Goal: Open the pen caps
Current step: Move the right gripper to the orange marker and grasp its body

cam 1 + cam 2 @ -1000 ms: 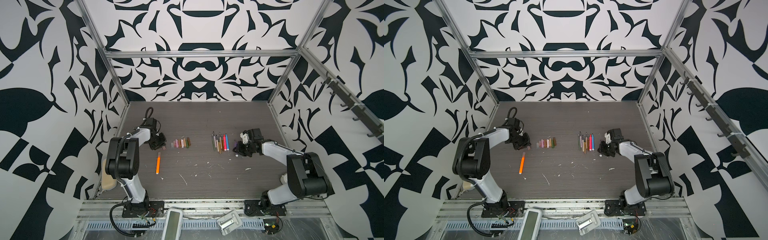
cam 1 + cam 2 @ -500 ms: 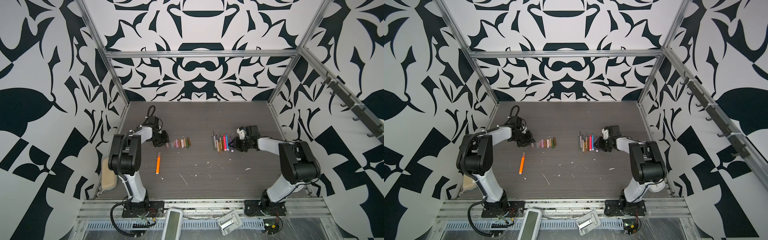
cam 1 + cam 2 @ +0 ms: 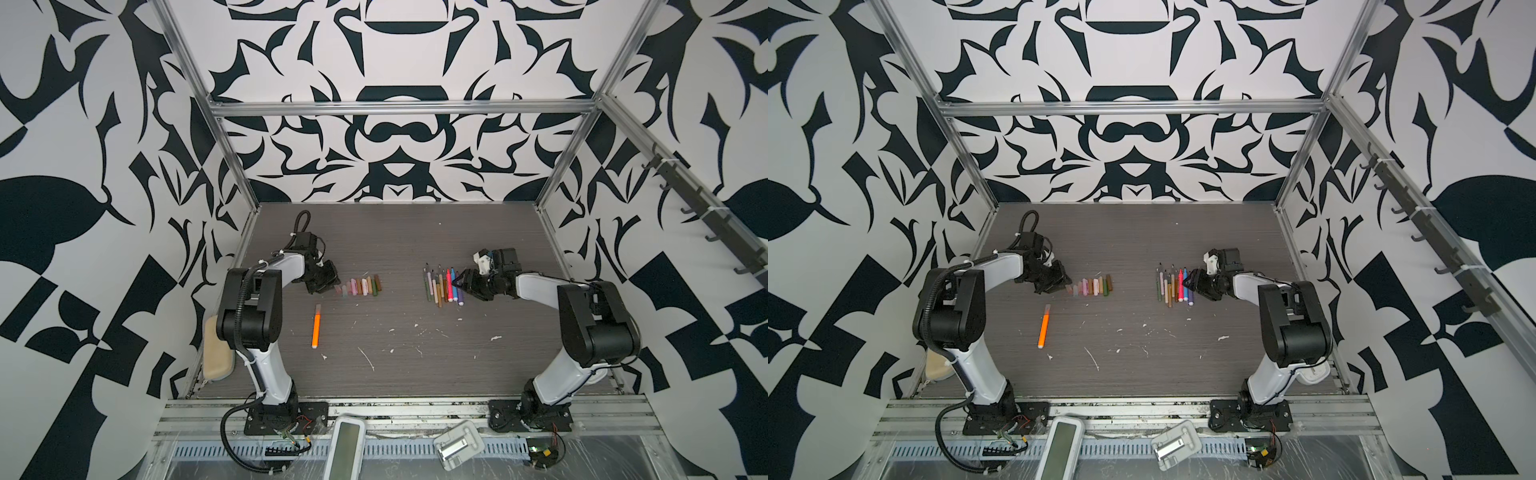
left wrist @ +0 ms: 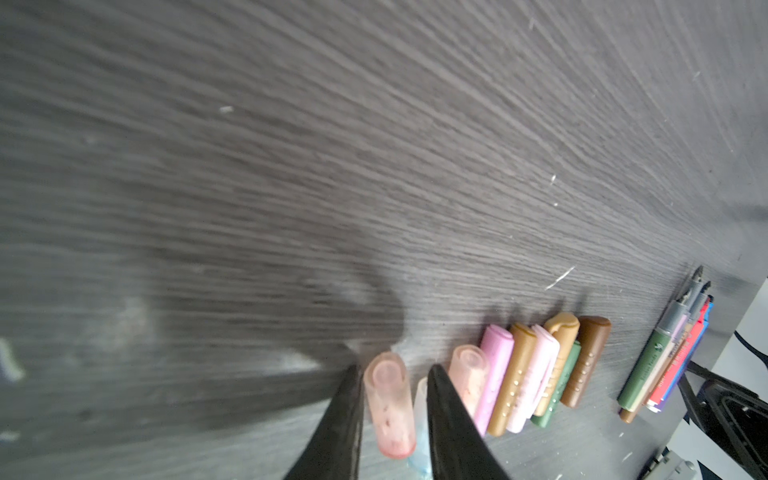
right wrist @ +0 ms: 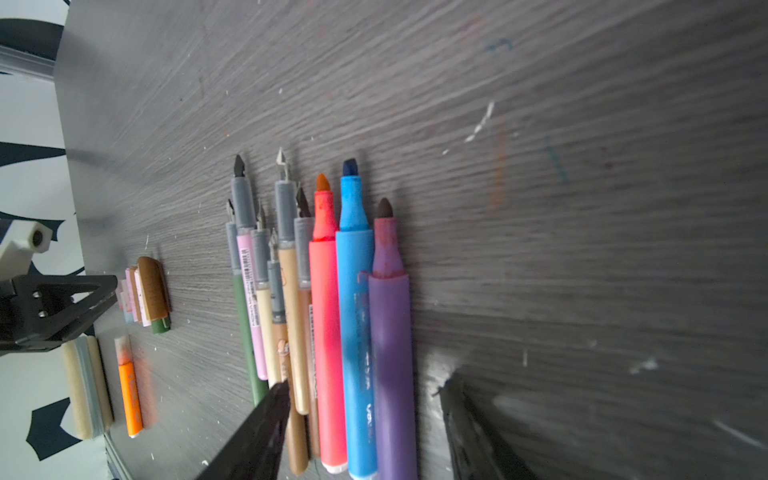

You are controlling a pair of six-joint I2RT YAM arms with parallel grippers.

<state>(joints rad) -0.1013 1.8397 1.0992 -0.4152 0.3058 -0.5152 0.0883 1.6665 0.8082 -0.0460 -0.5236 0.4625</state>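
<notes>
The orange pen [image 3: 316, 332] is the only 1 wearing its pale cap [image 3: 318, 308]. It lies on the table [image 3: 415, 232] toward the arm bases from the row of loose pen caps [image 3: 360, 286], long axis roughly front to back, capped end pointing at that row. The left gripper [image 4: 392, 372], at the row's left end, is much the nearer; its jaws stand narrowly parted astride a pale pink cap [image 4: 388, 411]. Well right of the row, the right gripper [image 5: 368, 380] is spread wide over 3 thick uncapped pens [image 5: 353, 291]. The next reach looks like the right arm's.
</notes>
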